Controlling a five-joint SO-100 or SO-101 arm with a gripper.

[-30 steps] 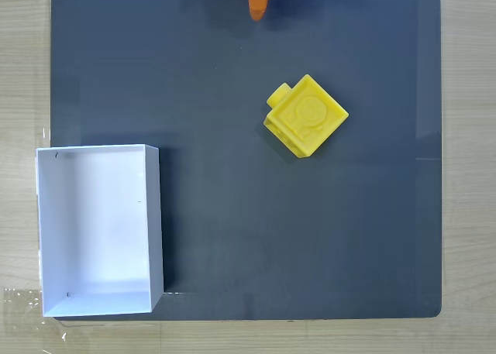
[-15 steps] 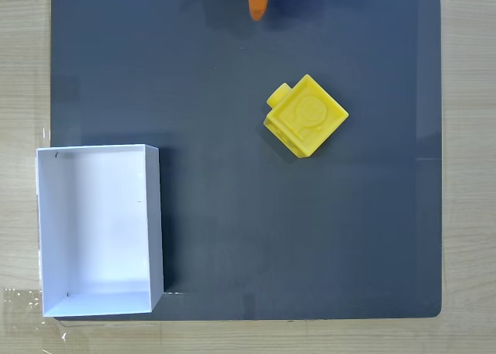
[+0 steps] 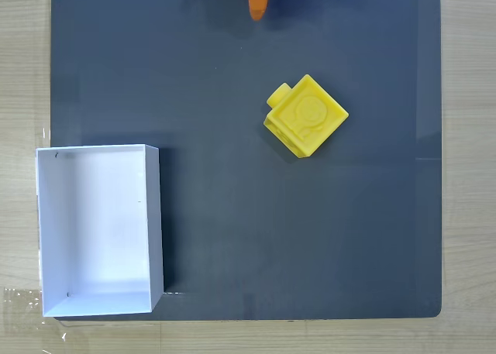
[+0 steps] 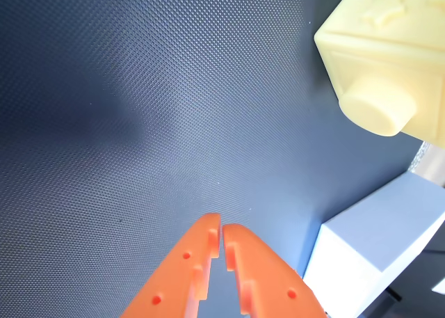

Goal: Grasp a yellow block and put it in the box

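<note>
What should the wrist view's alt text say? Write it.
Shut orange gripper over a dark textured mat, its tips touching nothing. The yellow block, stud facing the camera, sits upper right; a corner of the white box shows lower right.

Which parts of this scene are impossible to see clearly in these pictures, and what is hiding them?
- The gripper in the fixed view: the top edge cuts off all but its orange tip.
- The yellow block in the wrist view: cut off by the top and right edges.
- The box in the wrist view: only an outer corner shows, so its inside is hidden.
- The underside of the yellow block: hidden against the dark mat.
</note>
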